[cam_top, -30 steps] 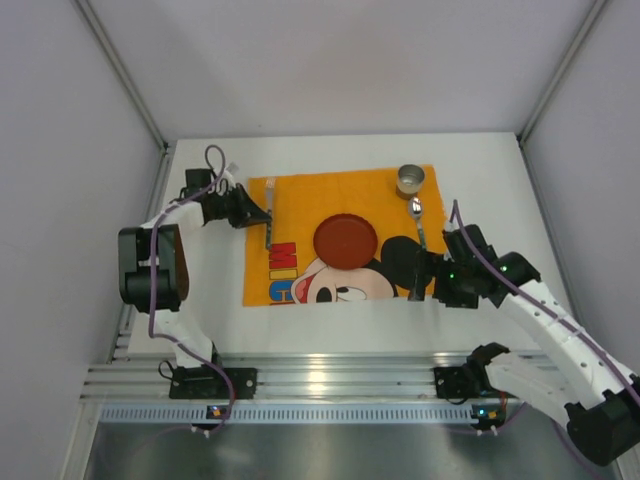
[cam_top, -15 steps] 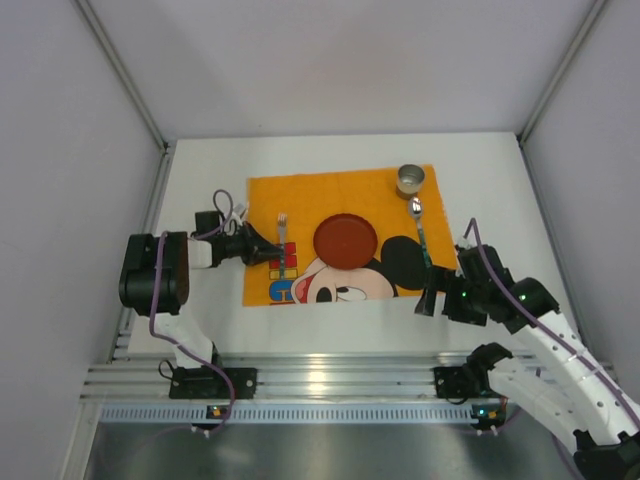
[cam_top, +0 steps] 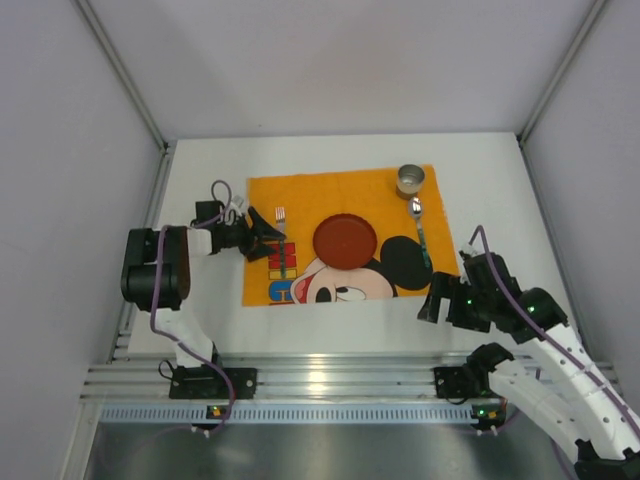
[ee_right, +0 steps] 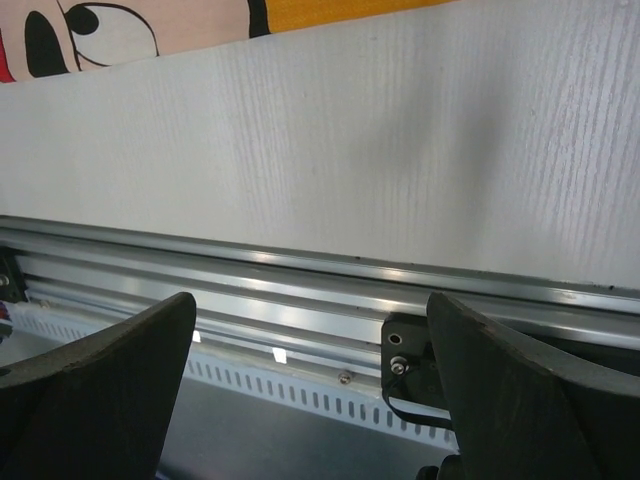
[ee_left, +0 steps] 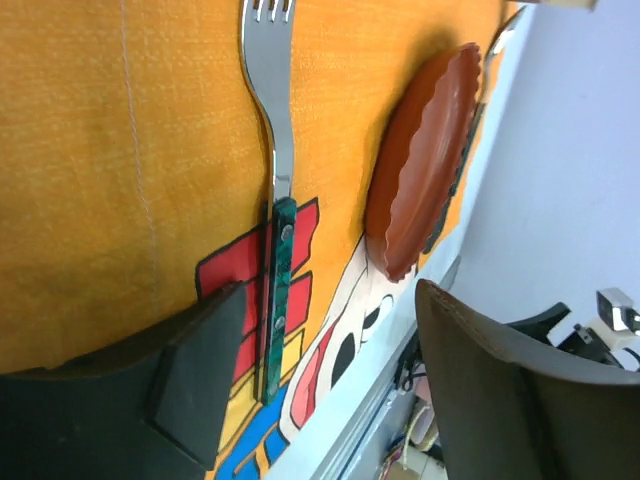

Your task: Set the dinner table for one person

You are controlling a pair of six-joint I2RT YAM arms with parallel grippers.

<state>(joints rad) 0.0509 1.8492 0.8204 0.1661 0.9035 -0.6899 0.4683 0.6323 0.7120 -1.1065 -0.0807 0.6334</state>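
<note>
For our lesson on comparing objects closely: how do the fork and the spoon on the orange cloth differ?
The fork ends in tines; the spoon ends in a rounded bowl. The fork lies left of the red plate, the spoon right of it. The fork's handle lies by the open left pincer; the spoon has no pincer over it. Both lie flat on the orange cloth, green handles toward the arms.

No text can be read for certain. The orange rectangular cloth with a cartoon mouse print (cam_top: pixel 340 190) carries big red, yellow and blue block letters (cam_top: pixel 277 282) just ahead of the left hand (cam_top: pixel 268 240). The green-handled metal fork (cam_top: pixel 283 246) crosses them, so they cannot be made out.
</note>
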